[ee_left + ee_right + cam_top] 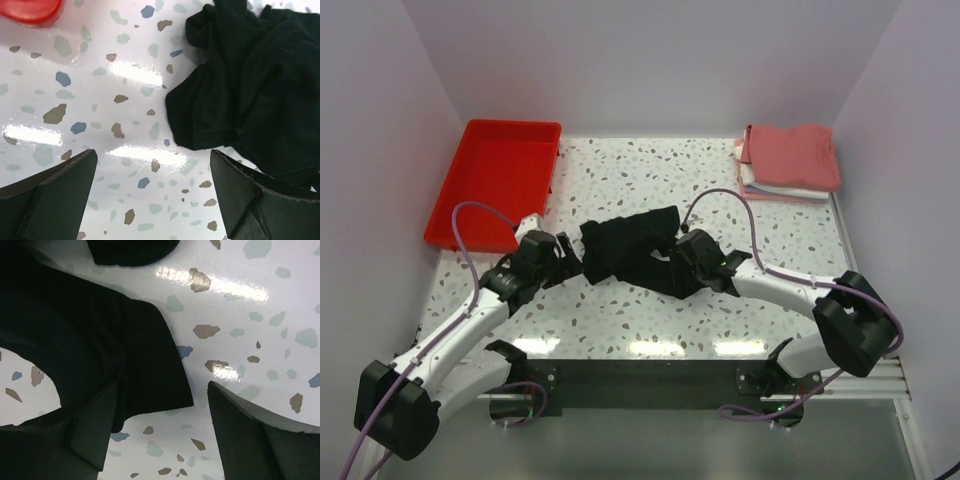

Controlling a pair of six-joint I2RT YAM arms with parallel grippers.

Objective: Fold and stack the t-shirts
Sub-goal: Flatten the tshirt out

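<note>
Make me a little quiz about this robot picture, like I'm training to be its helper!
1. Pick one: the top shirt on the folded stack is A white, B salmon-red, C black.
2. Fill the gap: the crumpled t-shirt in the middle of the table is coloured ____.
3. True or false: the left hand is open and holds nothing.
Key: 1 B. 2 black. 3 true.
</note>
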